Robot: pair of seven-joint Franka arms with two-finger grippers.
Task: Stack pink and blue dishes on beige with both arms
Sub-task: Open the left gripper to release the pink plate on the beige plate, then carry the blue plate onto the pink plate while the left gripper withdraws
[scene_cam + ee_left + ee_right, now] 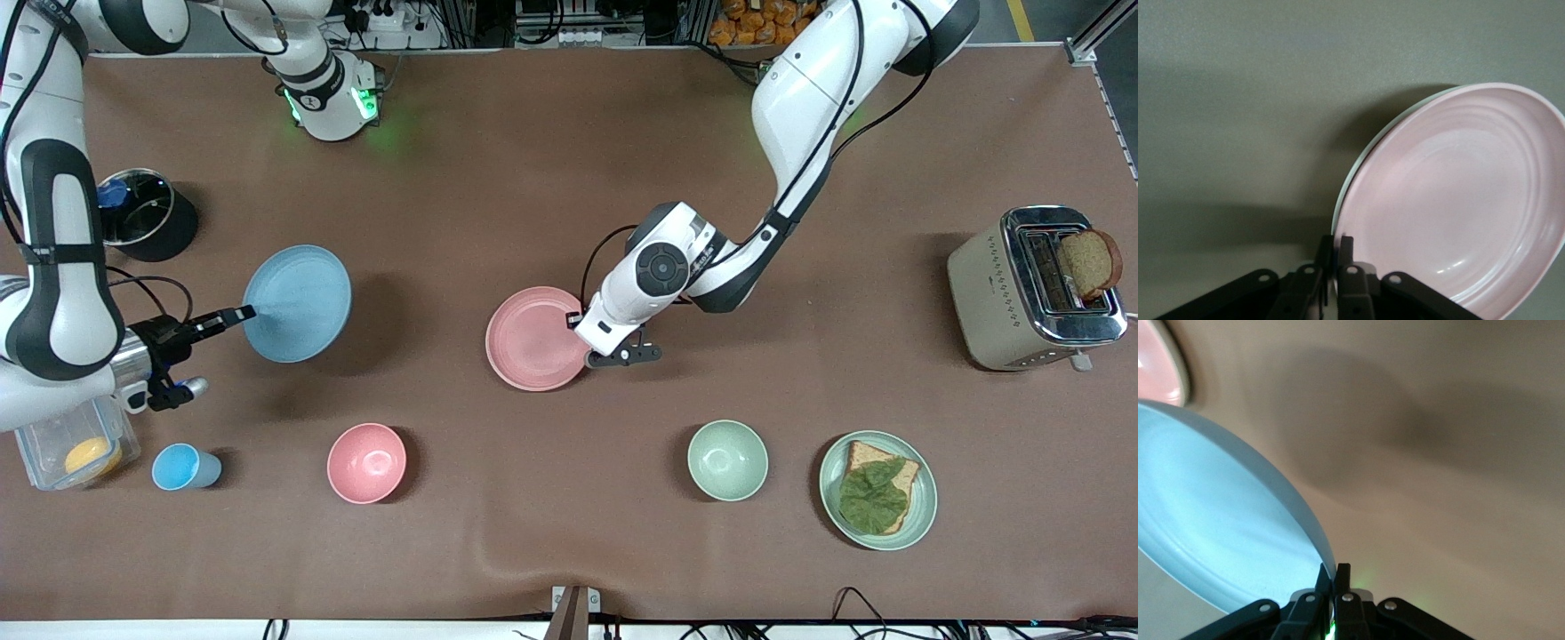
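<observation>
Both end effectors pinch rims (blue plate (298, 304), pink plate (533, 338)).

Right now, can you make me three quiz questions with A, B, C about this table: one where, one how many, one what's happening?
1. Where is the brown bread slice?
A. in the toaster
B. on the floor
C. in a drawer

2. How many bowls are there?
A. one
B. two
C. four

3. What are the grippers doing?
A. both open
B. each pinching a plate's rim
C. holding spoons

Answers:
1 A: it sticks up from the toaster's slot.
2 B: only a pink bowl and a green bowl.
3 B: the right gripper is shut on the tilted blue plate, and the left gripper is shut on the pink plate.
</observation>
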